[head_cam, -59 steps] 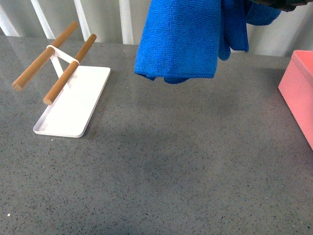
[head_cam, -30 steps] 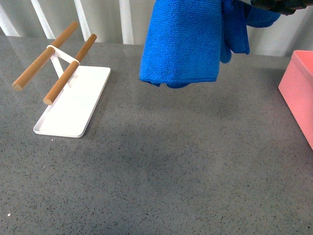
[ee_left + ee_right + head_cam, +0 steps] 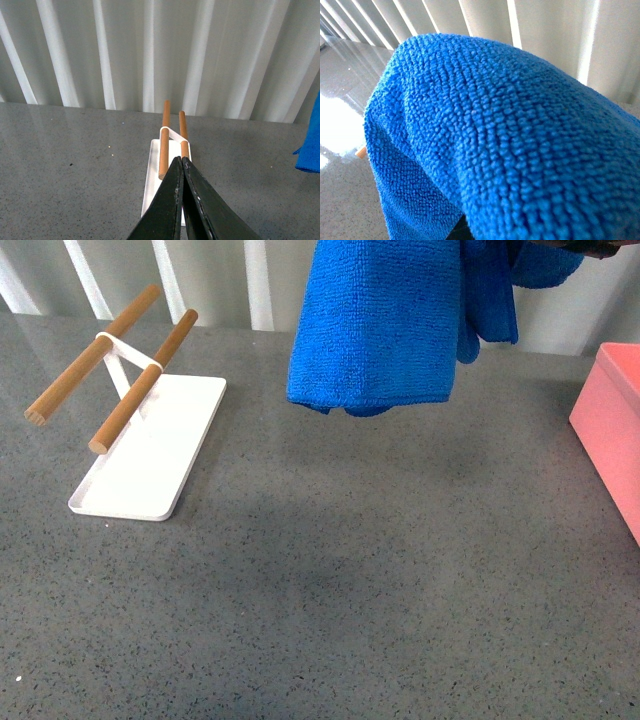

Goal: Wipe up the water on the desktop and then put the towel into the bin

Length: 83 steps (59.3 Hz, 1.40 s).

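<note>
The bright blue towel [image 3: 385, 320] hangs in the air above the far middle of the speckled grey desktop [image 3: 330, 570], clear of the surface. My right gripper is shut on the towel; the cloth [image 3: 510, 145] fills the right wrist view and hides the fingers. The salmon-pink bin [image 3: 612, 425] sits at the right edge, only its left wall in view. My left gripper [image 3: 181, 162] is shut with nothing in it, hovering over the desktop short of the white tray. It does not show in the front view. No water shows on the desktop.
A flat white tray [image 3: 150, 445] with two wooden bars [image 3: 100, 360] on a white stand sits at the far left. The same tray [image 3: 152, 185] lies beyond my left fingertips. A white ribbed wall [image 3: 150, 50] backs the desktop.
The towel has shifted slightly to the right, towards the bin, and its lower edge has settled. Nothing else on the desktop has moved.
</note>
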Each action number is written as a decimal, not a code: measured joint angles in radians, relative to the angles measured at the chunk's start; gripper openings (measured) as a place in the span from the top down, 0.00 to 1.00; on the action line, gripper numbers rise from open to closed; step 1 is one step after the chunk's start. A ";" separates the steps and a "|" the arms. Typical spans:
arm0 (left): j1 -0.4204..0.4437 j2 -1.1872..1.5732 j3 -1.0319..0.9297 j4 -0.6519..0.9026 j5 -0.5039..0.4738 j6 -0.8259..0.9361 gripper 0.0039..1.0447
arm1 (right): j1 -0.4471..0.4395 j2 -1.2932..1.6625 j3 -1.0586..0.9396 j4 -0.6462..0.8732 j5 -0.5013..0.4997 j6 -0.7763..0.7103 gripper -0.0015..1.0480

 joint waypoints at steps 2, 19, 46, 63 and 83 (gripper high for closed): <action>0.000 -0.018 0.000 -0.017 0.000 0.000 0.97 | -0.001 -0.002 0.000 0.000 0.000 0.000 0.97; 0.000 -0.111 0.000 -0.108 0.000 0.000 0.97 | -0.002 -0.005 0.000 -0.006 -0.001 -0.003 0.97; 0.000 -0.311 0.000 -0.343 0.000 0.000 0.97 | -0.002 -0.006 0.000 -0.014 0.004 -0.011 0.97; 0.000 -0.369 0.000 -0.374 0.000 -0.001 0.96 | 0.000 -0.006 -0.001 -0.018 0.019 -0.011 0.97; 0.000 -0.369 0.000 -0.374 0.000 0.000 0.45 | 0.002 0.103 -0.020 -0.083 0.119 -0.073 0.97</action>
